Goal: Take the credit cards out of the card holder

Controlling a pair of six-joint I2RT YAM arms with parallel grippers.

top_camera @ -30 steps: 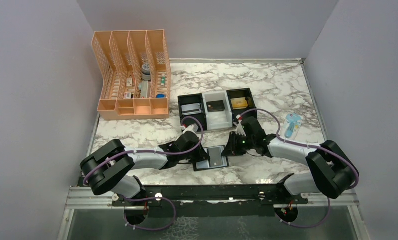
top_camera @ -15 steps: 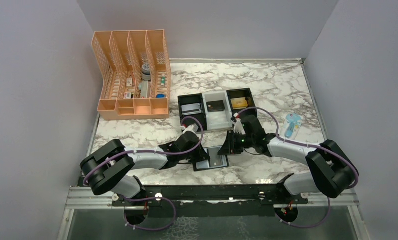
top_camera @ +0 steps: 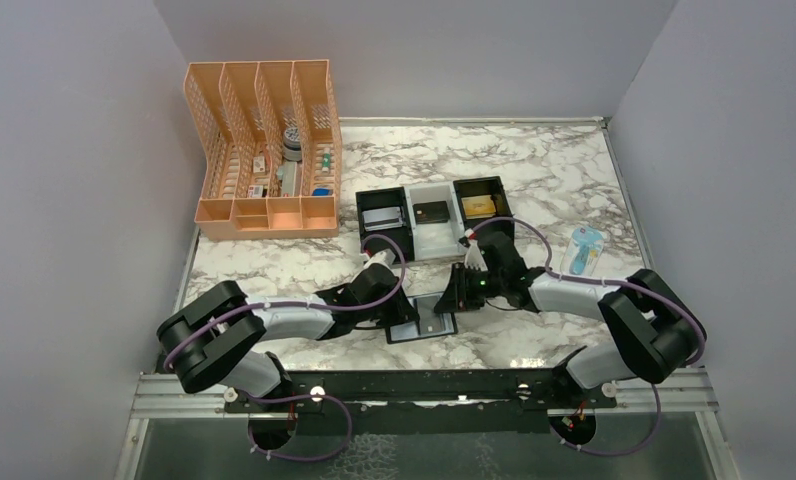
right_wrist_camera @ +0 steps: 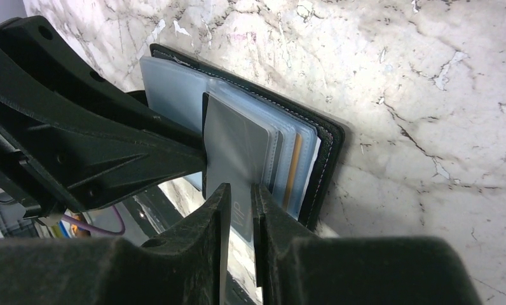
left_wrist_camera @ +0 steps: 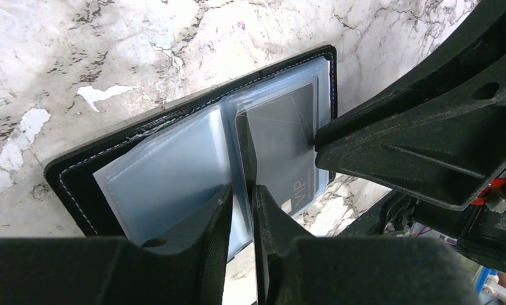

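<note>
Top external view puts the card holder (top_camera: pixel 432 322) low in the centre of the frame. It lies open on the marble surface (top_camera: pixel 554 170), just ahead of the arm bases. Both of your claws are down on it, one reaching in from the left of the frame and one from the right.

Through the right wrist camera you see the dark grey credit card (right_wrist_camera: pixel 234 143), marked VIP, at the front of the fanned clear sleeves (right_wrist_camera: pixel 171 89). Your right claw (right_wrist_camera: pixel 241 190) is part open around its near edge. Whether that edge is bare card or the sleeve over it, you cannot tell. Behind it more sleeves step off toward the right of the frame, and one shows an orange card (right_wrist_camera: pixel 292 171) edge-on.

Through the left wrist camera, your left claw (left_wrist_camera: pixel 241 190) sits at the fold of the holder. Its fingers are a sliver apart, and the edge of a sleeve leaf runs up into the gap. You cannot tell whether it is grasping that leaf or the leaf merely lies between the fingers.

Further out in the top view, a row of three open trays (top_camera: pixel 436 240), black, white and black, stands just above the holder. A peach file organiser (top_camera: pixel 264 150) fills the upper left, and a blue packet (top_camera: pixel 584 250) lies at the right.
</note>
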